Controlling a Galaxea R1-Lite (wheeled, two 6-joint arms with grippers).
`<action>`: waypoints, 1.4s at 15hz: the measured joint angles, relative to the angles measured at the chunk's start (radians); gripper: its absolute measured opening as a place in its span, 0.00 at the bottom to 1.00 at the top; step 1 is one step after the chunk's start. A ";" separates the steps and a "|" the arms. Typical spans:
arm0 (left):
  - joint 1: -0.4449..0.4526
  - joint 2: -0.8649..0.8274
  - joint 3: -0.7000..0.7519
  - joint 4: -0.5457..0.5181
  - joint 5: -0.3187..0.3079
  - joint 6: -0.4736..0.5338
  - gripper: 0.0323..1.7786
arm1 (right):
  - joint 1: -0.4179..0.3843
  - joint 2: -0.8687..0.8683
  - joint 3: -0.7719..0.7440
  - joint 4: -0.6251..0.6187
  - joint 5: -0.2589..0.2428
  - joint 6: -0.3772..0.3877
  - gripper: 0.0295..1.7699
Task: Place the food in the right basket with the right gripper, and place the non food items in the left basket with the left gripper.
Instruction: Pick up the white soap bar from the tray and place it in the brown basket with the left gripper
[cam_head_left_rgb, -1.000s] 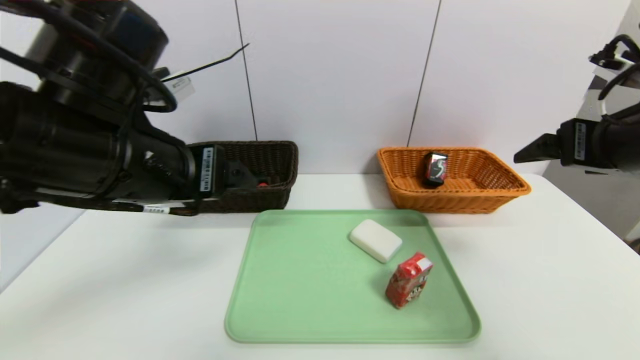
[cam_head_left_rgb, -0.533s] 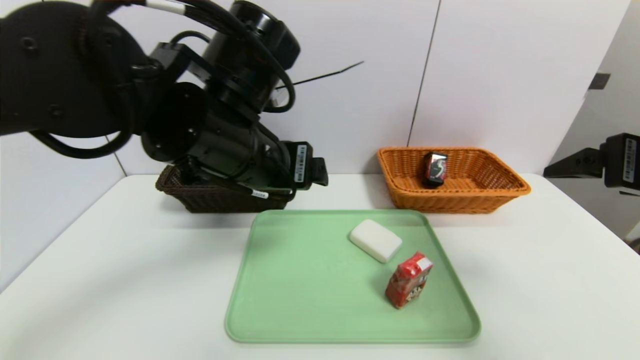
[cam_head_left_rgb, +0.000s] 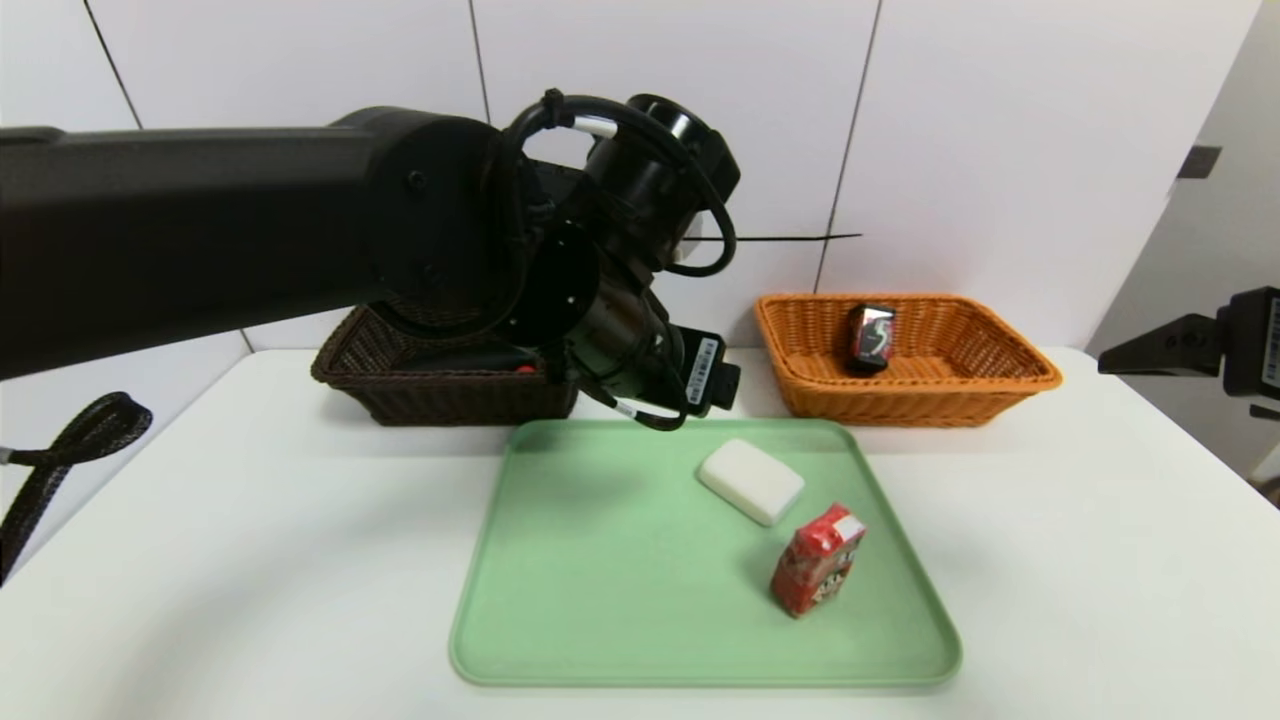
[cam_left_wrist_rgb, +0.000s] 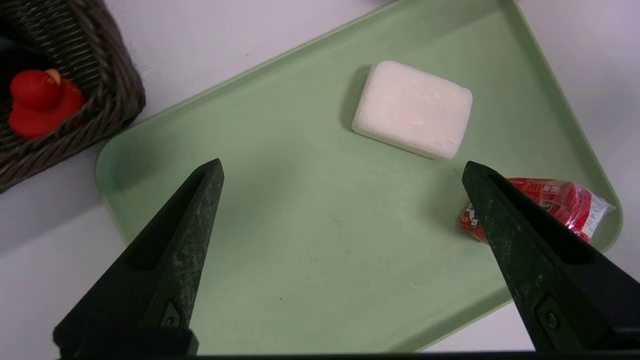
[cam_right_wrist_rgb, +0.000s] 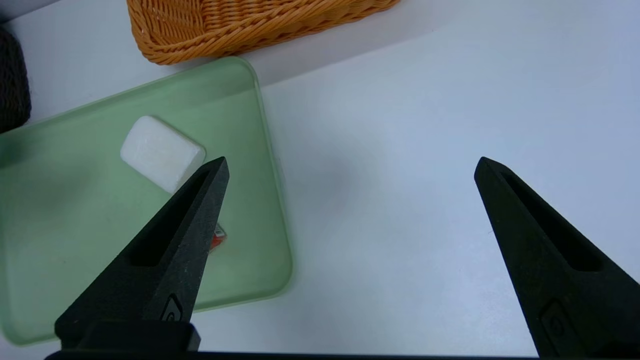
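A white rounded block (cam_head_left_rgb: 750, 480) (cam_left_wrist_rgb: 414, 107) and a red carton (cam_head_left_rgb: 818, 560) (cam_left_wrist_rgb: 550, 200) lie on the green tray (cam_head_left_rgb: 600, 620). My left gripper (cam_head_left_rgb: 725, 385) (cam_left_wrist_rgb: 342, 167) hovers open and empty over the tray's back edge, with the block a little ahead of its tips. The dark brown left basket (cam_head_left_rgb: 440, 395) (cam_left_wrist_rgb: 100, 100) holds a small red rubber duck. The orange right basket (cam_head_left_rgb: 1000, 385) (cam_right_wrist_rgb: 240, 25) holds a black and red packet (cam_head_left_rgb: 870, 338). My right gripper (cam_head_left_rgb: 1130, 355) (cam_right_wrist_rgb: 352, 162) hangs open over bare table right of the tray.
The white table (cam_head_left_rgb: 250, 560) runs wide on both sides of the tray. A white tiled wall stands just behind the baskets. My left arm's bulky body (cam_head_left_rgb: 300, 230) spans the left half of the head view and covers part of the dark basket.
My left arm has swung right, from over the dark basket to above the tray's back edge, still open. The right gripper has drawn back slightly toward the right edge.
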 joint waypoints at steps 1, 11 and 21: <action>0.000 0.010 -0.004 -0.009 -0.036 0.051 0.95 | 0.000 -0.004 0.008 0.000 0.000 0.000 0.96; 0.146 0.049 -0.013 -0.103 -0.514 0.402 0.95 | 0.000 -0.013 0.059 -0.003 0.019 0.004 0.96; 0.228 0.214 -0.018 -0.216 -0.911 0.901 0.95 | 0.024 -0.042 0.107 -0.006 0.025 0.003 0.96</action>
